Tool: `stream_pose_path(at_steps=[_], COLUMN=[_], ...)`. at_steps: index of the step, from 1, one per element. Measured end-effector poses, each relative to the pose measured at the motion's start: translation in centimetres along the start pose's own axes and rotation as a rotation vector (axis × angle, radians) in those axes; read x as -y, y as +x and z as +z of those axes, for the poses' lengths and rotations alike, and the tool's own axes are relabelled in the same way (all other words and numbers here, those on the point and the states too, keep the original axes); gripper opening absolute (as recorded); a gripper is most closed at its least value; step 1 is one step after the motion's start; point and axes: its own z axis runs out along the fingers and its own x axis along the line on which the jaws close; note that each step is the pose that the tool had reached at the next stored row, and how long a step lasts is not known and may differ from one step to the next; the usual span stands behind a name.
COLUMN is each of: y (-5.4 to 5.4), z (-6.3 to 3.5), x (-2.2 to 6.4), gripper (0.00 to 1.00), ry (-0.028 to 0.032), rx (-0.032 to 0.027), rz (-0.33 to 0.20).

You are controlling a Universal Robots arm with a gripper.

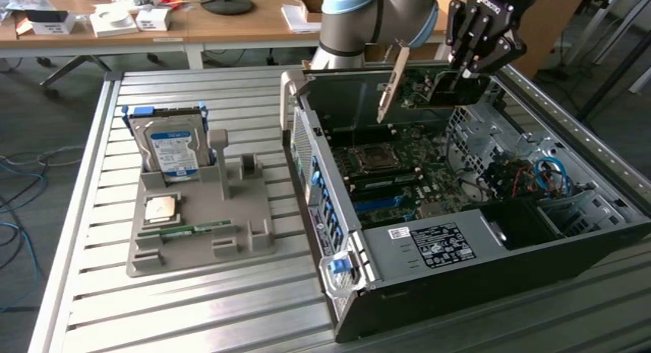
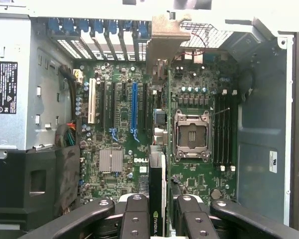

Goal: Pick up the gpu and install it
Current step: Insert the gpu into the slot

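Observation:
The gpu (image 1: 440, 89), a green card with a pale metal bracket (image 1: 392, 80) at one end, hangs upright over the far end of the open computer case (image 1: 447, 254). My gripper (image 1: 470, 69) is shut on the card's top edge. In the wrist view I look down the gpu (image 2: 158, 164) edge-on, with black fingers (image 2: 135, 219) on both sides of it and its bracket (image 2: 164, 35) at the far end. Below it lies the motherboard (image 2: 119, 149). The card hovers between the blue slot (image 2: 134, 107) and the processor socket (image 2: 192, 135), clear of the board.
A grey holder tray (image 1: 198, 242) sits at the exterior view's left on the slatted metal table, carrying an upright hard drive (image 1: 173, 147), a processor chip (image 1: 163, 208) and a memory stick (image 1: 190, 230). Case walls, a drive cage (image 2: 20, 89) and cables surround the motherboard.

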Motion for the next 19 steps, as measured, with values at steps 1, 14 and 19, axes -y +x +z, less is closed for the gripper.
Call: stream_pose_path(at_steps=[1,14,19], y=[0.0,0.0,0.0], z=[0.0,0.11,0.11], x=[0.0,-0.51,-0.53], gripper=[0.26,0.26,0.26], ry=[0.0,0.0413,0.0447], rx=[0.0002,0.025,0.0264], rz=[0.0,-0.006,-0.007])
